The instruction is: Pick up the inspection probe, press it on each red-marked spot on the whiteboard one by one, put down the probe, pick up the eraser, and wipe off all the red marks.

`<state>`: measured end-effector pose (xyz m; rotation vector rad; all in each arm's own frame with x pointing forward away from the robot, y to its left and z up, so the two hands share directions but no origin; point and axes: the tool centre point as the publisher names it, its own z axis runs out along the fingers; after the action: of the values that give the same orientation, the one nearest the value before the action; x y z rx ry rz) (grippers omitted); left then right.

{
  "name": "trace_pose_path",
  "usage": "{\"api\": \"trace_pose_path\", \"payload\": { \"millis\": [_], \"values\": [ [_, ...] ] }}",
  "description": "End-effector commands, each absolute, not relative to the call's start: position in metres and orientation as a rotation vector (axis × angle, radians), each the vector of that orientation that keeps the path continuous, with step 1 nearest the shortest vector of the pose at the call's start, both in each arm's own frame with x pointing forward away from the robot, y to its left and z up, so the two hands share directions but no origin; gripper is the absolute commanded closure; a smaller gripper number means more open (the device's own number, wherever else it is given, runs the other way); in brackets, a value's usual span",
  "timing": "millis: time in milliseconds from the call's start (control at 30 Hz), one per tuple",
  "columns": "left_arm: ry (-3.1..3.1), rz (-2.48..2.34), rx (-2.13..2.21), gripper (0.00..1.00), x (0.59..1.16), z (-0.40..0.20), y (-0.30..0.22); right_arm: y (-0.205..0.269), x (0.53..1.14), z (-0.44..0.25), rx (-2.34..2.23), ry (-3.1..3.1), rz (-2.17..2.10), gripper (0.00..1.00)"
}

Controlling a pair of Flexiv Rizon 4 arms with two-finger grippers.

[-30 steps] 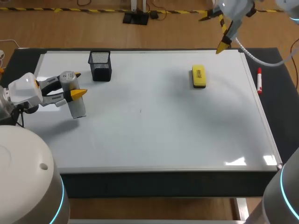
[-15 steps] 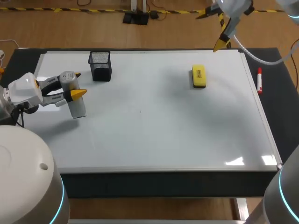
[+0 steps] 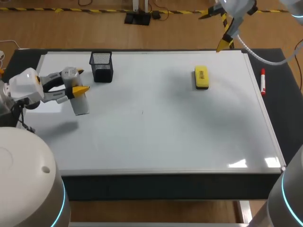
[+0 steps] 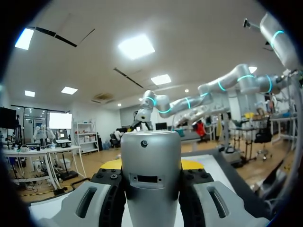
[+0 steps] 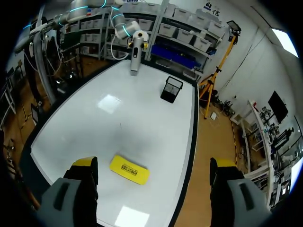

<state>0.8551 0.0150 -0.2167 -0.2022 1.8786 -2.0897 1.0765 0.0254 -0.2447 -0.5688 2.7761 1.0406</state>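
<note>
Left arm (image 3: 28,90) has lifted and drawn back slightly with the inspection probe (image 3: 80,105); right arm (image 3: 236,14) has risen a little over the far edge of the whiteboard (image 3: 156,132), right jaws spread wide, empty. Left jaws clamp the probe's silver body from both sides, near-upright beside the black mesh cup (image 3: 101,66), apparently clear of the board; eraser (image 3: 201,78) lies well apart, untouched. Judged step: probing phase, but no red marks discernible, so next move calls for finding a spot to press, or else setting the probe down before fetching the eraser.
</note>
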Motion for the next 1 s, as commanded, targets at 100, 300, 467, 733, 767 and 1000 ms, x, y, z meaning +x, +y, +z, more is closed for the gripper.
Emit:
{"api": "trace_pose_path", "payload": {
  "millis": [100,300,467,733,767,1000],
  "values": [
    [1.921,-2.148,-0.087,1.00,0.884,-0.198,0.014,0.025,1.078,-0.244,-0.572,2.781,1.036,0.00],
    [1.968,-2.168,0.014,1.00,0.915,-0.175,0.003,0.025,1.078,-0.244,-0.572,2.781,1.036,0.00],
    [1.979,-2.203,0.071,1.00,0.940,-0.157,-0.007,0.025,1.078,-0.244,-0.572,2.781,1.036,0.00],
    [1.986,-2.208,0.121,1.00,0.974,-0.137,-0.019,0.025,1.078,-0.244,-0.572,2.781,1.036,0.00],
    [1.987,-2.207,0.128,1.00,0.977,-0.135,-0.020,0.025,1.078,-0.244,-0.572,2.781,1.036,0.00],
    [1.995,-2.229,0.120,1.00,1.004,-0.131,-0.021,0.025,1.078,-0.244,-0.572,2.781,1.036,0.00]
  ]
}}
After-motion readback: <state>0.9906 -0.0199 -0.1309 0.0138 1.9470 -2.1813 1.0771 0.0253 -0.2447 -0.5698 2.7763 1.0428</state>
